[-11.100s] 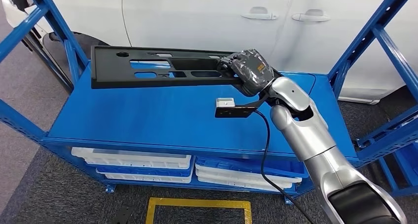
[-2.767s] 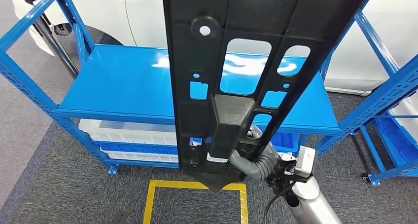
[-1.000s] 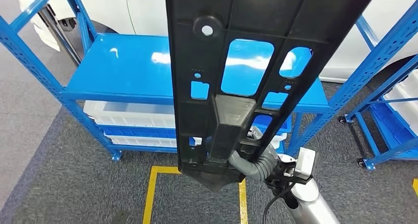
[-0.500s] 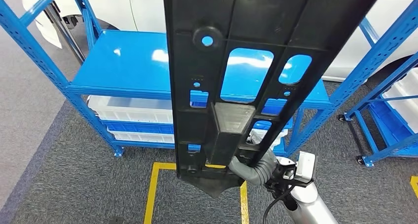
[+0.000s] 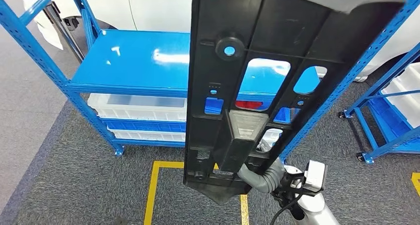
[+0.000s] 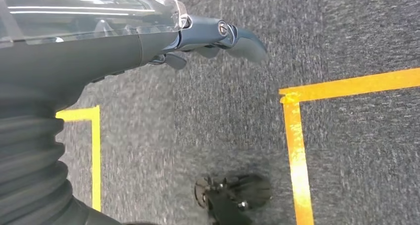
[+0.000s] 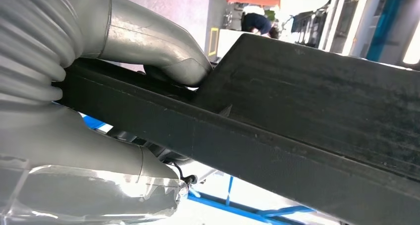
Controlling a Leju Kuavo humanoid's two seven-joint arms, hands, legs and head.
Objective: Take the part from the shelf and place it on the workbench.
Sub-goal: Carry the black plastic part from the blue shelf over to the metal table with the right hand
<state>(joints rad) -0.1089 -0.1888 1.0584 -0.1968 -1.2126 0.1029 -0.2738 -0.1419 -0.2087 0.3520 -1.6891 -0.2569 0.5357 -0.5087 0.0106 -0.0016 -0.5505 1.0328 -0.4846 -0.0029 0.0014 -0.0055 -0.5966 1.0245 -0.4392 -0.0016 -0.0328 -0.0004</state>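
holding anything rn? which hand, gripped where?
Right hand grips the black part at its lower end, thumb on one face, fingers on the other. Left hand holds nothing, hanging over the floor.

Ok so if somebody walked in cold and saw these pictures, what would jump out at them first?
The long black plastic panel with cut-out windows stands upright in the middle of the head view, gripped at its lower end by the right hand. Behind it stands the bright blue metal shelf rack with white trays below, and yellow tape lines mark the grey carpet underfoot.
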